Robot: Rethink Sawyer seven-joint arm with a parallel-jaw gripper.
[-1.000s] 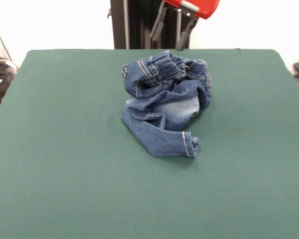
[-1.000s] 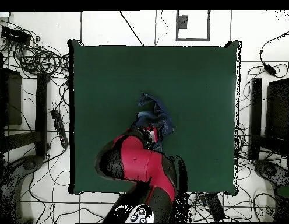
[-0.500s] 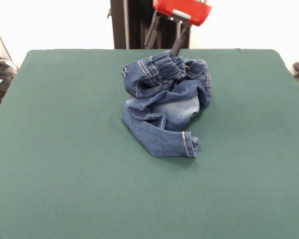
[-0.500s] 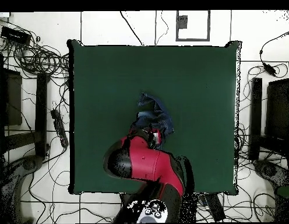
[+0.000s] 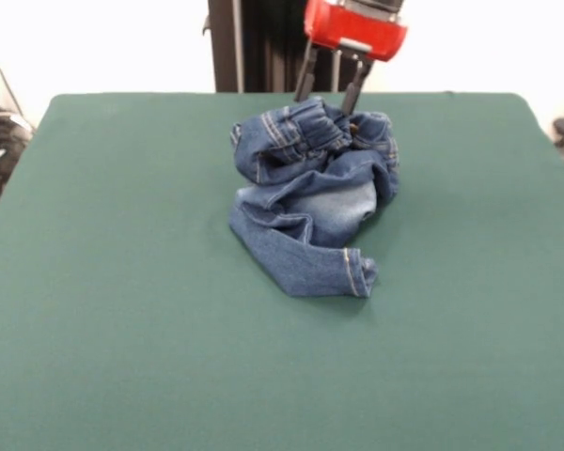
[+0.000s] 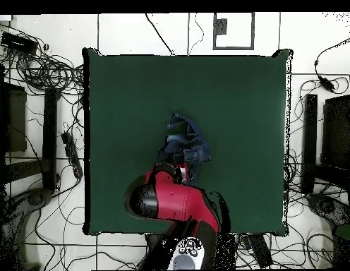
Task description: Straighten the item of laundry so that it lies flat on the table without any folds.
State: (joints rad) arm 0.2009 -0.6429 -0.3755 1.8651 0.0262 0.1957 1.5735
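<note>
1. Since a second ago the red and black arm (image 6: 171, 201) has come down a little above the far end of the heap; in the front view the tool (image 5: 326, 90) still hangs a little tilted, while the jeans have not shifted at all.
2. Spread wide under everything is the large rectangular table (image 5: 122, 329) with its plain dark green cloth, most of it bare.
3. Near the table's middle, towards the robot's side, lies the small pair of dark blue denim jeans (image 5: 310, 193), faded whitish at the thigh and stitched in tan.
4. My reading is that the task is barely begun: the jeans sit in a crumpled heap, waistband bunched at the far end and one leg curled forward with its cuff turned up. All the spreading is left to do.
5. Two dark fingers (image 5: 352, 94) stand apart, with nothing between them, their tips just above the bunched waistband; I cannot tell whether they touch the cloth.
6. Only the front view shows the fingers and the folds; from overhead the arm hides the tool and part of the jeans, but that view shows the heap well clear of every table edge.
</note>
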